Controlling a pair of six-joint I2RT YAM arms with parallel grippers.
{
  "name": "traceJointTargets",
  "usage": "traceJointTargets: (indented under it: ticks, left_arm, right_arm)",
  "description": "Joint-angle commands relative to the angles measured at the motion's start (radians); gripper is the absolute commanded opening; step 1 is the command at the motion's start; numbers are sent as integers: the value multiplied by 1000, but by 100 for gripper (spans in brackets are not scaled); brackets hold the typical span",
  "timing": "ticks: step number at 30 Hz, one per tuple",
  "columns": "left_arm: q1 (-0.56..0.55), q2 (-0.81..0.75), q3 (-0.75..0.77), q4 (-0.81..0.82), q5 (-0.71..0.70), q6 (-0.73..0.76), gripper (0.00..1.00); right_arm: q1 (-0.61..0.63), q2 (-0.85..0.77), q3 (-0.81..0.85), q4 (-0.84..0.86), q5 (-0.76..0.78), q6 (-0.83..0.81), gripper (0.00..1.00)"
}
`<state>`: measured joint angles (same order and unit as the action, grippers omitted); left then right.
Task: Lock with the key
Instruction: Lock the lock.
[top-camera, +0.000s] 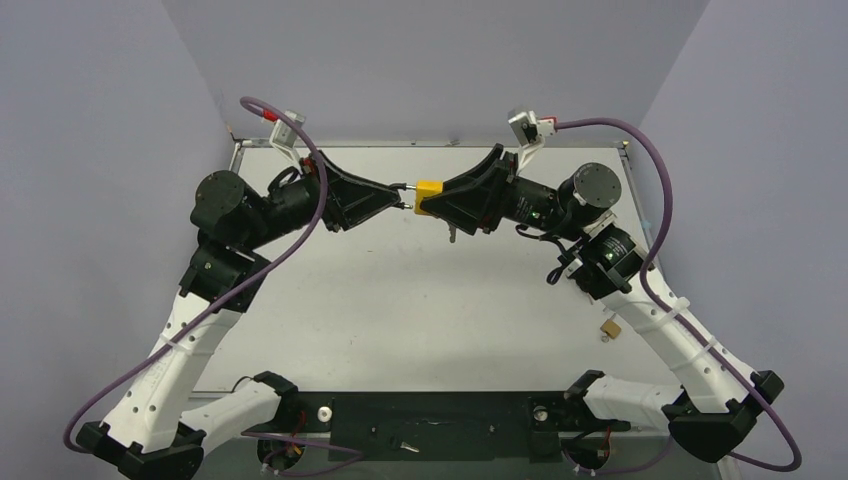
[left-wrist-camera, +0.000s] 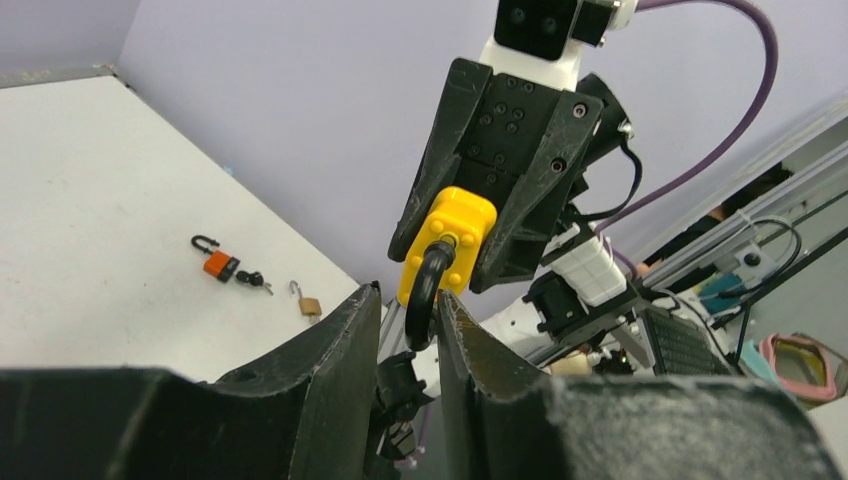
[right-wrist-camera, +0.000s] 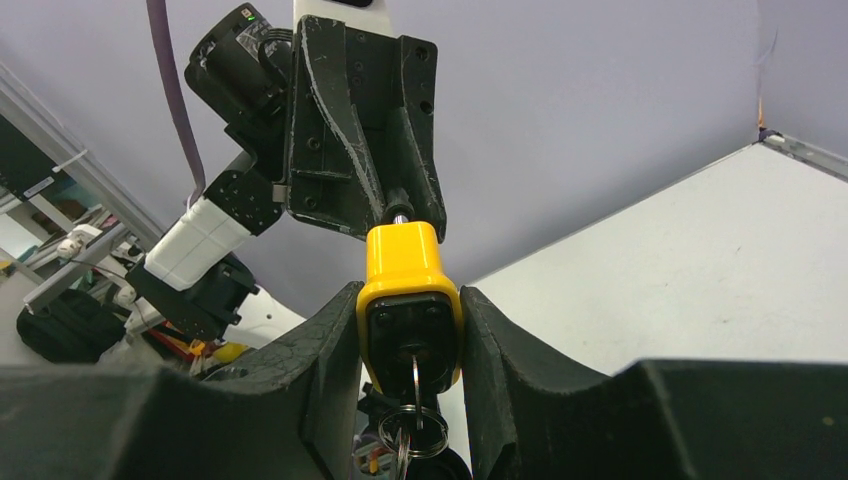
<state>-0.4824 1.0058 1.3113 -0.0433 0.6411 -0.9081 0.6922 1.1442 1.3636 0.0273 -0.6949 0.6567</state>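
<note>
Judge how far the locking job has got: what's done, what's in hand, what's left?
Done: the key sits in the keyhole of the yellow padlock. In hand: the right gripper clamps the padlock's body; the left gripper straddles the black shackle with a gap. Left: whether the shackle is seated cannot be told; turning the key probably remains.

Right wrist view, lower centre: the key (right-wrist-camera: 414, 375) has its blade hidden inside the yellow padlock (right-wrist-camera: 403, 262), and its ring (right-wrist-camera: 415, 432) is just above the bottom edge. Left wrist view, centre: the shackle (left-wrist-camera: 428, 290) has its lower end lost between the fingers (left-wrist-camera: 335, 340) of the left gripper (left-wrist-camera: 408, 296).
</note>
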Motion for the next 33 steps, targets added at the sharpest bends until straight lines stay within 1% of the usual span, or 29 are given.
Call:
traceJointTargets:
  ticks: [1,4,5,10,23,33]
  left_arm:
    - [4,-24,10,-36,80,74,25]
    - [4,-23,23,-76,100,114,24]
    - [4,-21,27,-92,108,121,23]
    - [4,-22,27,-116,127,147,22]
    - [5,-22,48,-135,133,183,25]
    - [5,-13,57,-134,140,196,26]
  right_arm:
    - [8,-52,-6,59,18,14,0]
    - [9,-52,-5,54,11,20,0]
    - [8,-51,-3,51,7,22,0]
    - [8,-39,-7,46,-30,36,0]
    - [9,-54,-24,4,-38,24,0]
    - [9,-67,-27,-11,-36,17,0]
